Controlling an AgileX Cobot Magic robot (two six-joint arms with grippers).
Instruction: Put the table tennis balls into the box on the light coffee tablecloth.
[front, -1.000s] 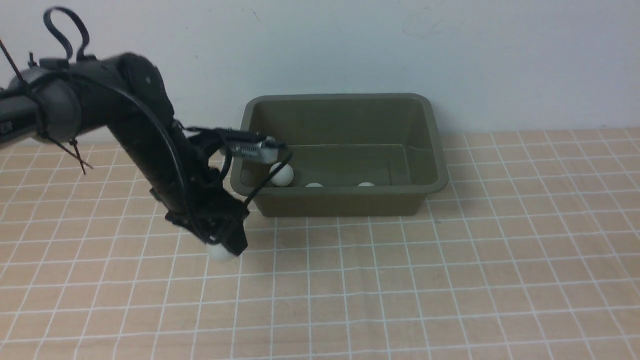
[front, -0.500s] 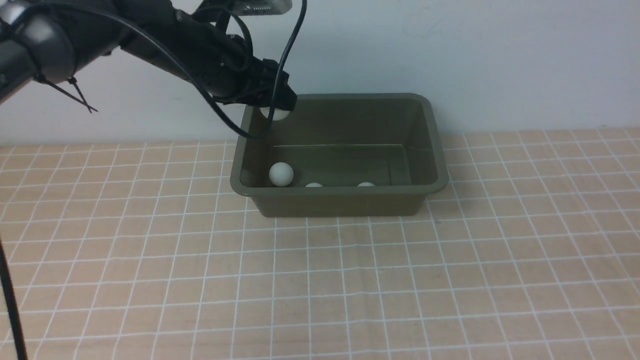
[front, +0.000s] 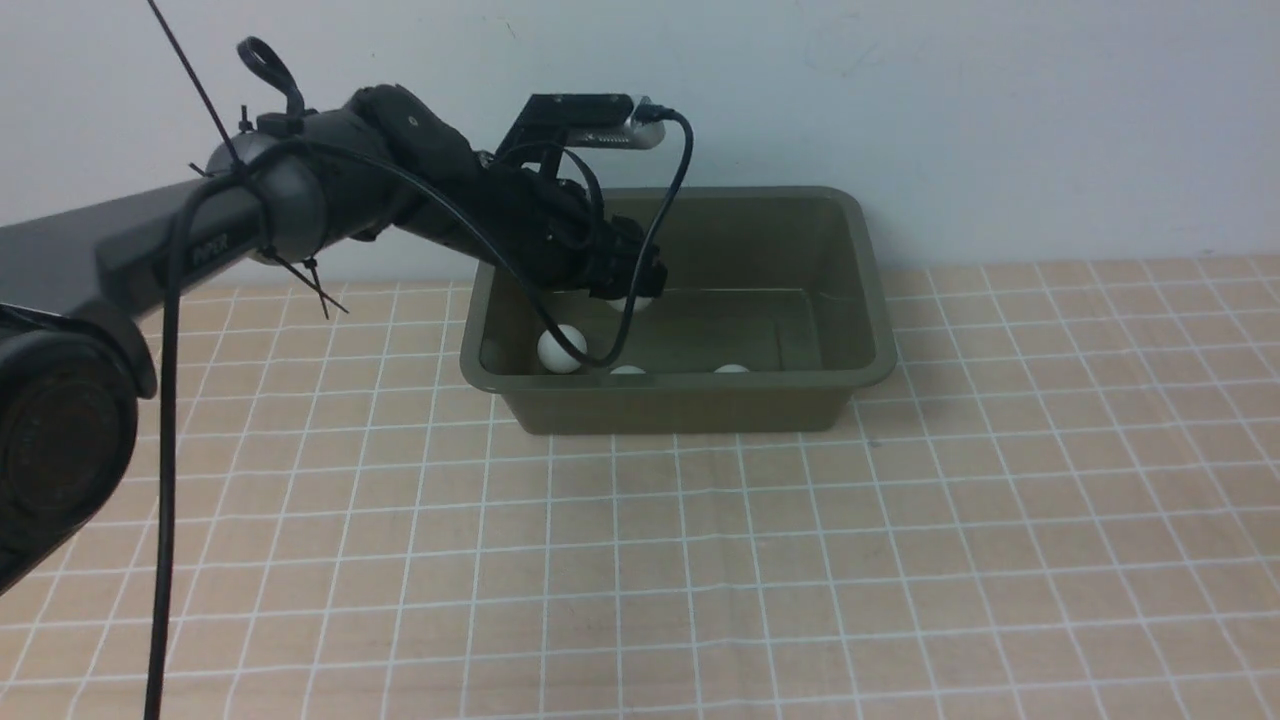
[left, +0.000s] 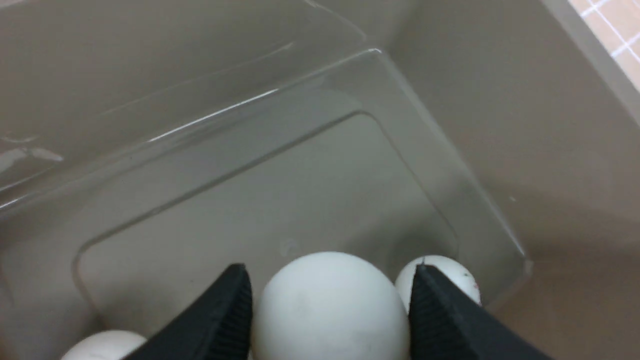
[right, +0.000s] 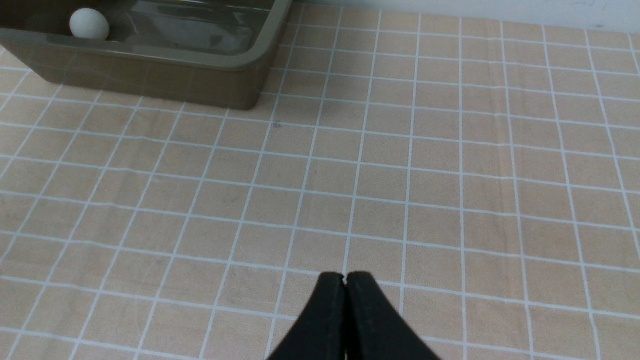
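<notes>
The dark olive-grey box stands on the peach-tan grid tablecloth near the back wall. My left gripper reaches down inside the box and is shut on a white table tennis ball, which shows just below the fingers in the front view. Three other balls lie on the box floor: one at the left and two by the front wall. One of them with small marks lies beside my finger. My right gripper is shut and empty, high over the cloth.
The box's corner and one ball show in the right wrist view. A white wall rises right behind the box. My left arm's cable hangs down at the left.
My left gripper lifted the ball off the cloth left of the box, carried it up over the back left corner, and has now come down inside the box.
</notes>
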